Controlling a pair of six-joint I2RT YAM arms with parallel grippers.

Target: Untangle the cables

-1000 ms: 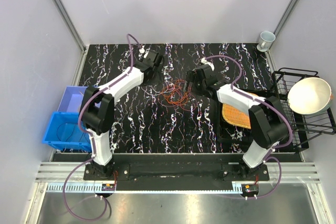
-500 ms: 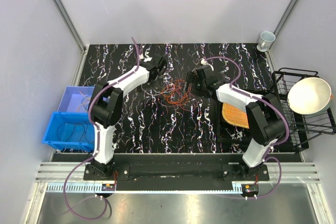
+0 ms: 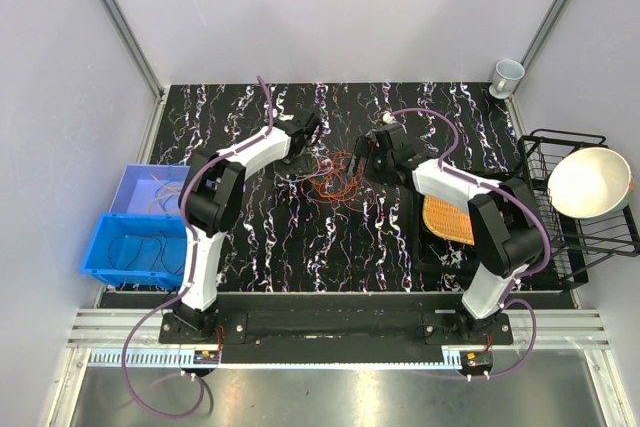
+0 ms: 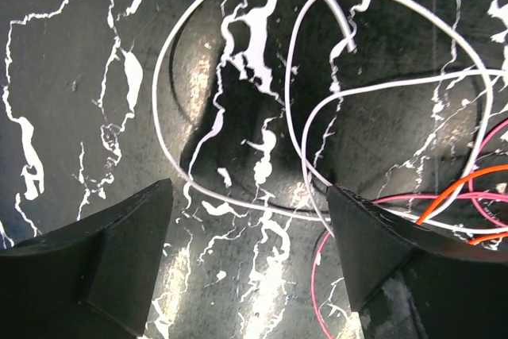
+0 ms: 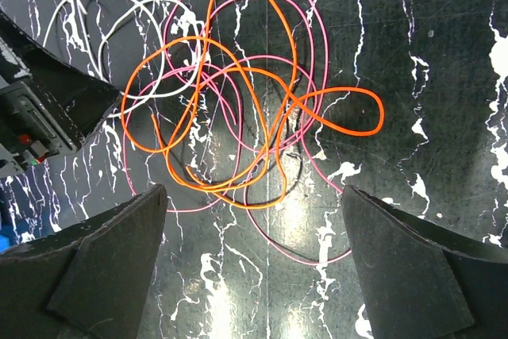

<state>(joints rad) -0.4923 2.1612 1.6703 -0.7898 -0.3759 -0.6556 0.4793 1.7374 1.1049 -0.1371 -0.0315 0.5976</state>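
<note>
Left jaws stand wide and empty, low over loops of a white cable (image 4: 156,89) lying on the bench (image 3: 300,237). Right jaws, equally wide and holding nothing, hang above an orange cable (image 5: 295,53) woven through a pink cable (image 5: 325,65). The tangle (image 3: 335,175) sits mid-bench between both arms. Separation looks barely begun: the strands cross throughout.

Two white arms (image 3: 250,151) with black joints (mauve hoses (image 3: 122,367) alongside)
</note>
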